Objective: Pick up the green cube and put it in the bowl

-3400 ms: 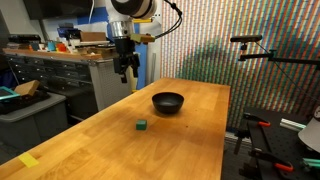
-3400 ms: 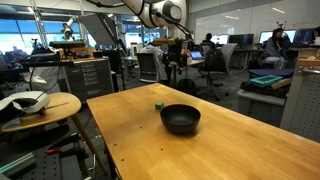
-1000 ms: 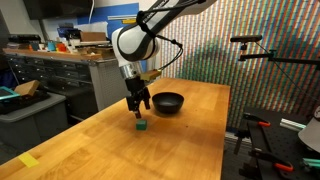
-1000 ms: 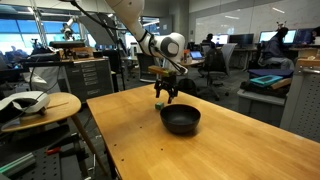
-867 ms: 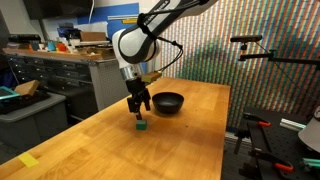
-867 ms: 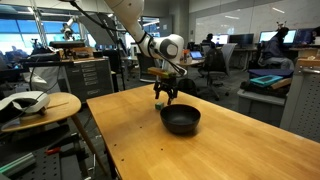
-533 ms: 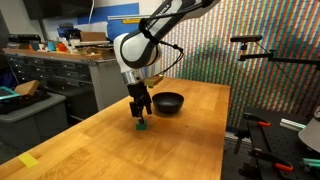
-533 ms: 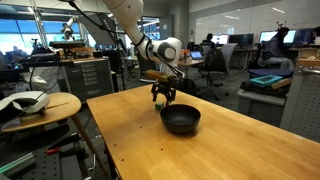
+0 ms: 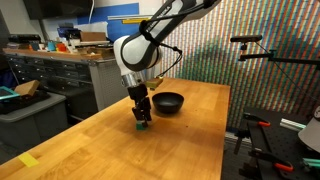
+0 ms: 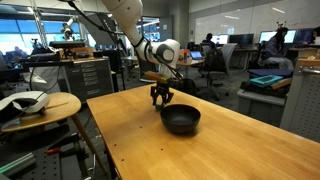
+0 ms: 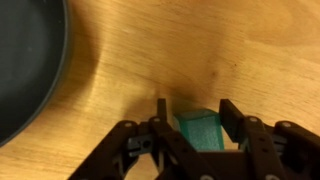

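1. Green cube (image 11: 200,130): we log it on the counter (image 9: 190,145), near the bowl (image 9: 168,102), outside its rim.
2. Jaws: partly open and closing, straddling the cube, down at the counter beside the bowl.

2 exterior views from opposite table (image 9: 195,140) sides, mid-distance, wrist view close overhead, all sharing bowl (image 9: 168,102)

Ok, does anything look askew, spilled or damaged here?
Nothing stands out. The small dark green cube sits flat on the wooden table, flanked by the fingers of the hand. The round black bowl beside it stands upright, with no spill or damage visible.
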Available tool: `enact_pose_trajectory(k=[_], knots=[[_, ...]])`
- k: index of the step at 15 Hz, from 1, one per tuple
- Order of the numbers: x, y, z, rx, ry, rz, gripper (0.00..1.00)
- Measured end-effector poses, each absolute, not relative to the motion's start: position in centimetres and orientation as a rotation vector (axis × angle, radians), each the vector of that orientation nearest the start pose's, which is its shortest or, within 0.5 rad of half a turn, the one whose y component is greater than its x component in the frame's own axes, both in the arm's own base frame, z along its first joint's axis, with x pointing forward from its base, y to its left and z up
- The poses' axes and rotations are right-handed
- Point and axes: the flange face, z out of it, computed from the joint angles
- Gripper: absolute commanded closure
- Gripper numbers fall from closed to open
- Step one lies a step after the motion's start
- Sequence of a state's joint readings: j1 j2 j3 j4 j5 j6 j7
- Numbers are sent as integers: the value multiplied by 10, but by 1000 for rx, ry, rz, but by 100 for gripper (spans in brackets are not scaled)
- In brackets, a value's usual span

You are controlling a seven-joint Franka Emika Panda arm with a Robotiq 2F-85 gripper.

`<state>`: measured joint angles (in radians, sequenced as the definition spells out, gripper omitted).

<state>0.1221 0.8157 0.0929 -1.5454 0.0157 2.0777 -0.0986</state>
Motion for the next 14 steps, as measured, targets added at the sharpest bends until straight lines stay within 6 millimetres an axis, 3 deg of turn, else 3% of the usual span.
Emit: enact_pose_trajectory(k=[2, 14], knots=[[656, 138, 149, -3008, -451, 431, 82], [663, 142, 156, -3004, -500, 332, 82]])
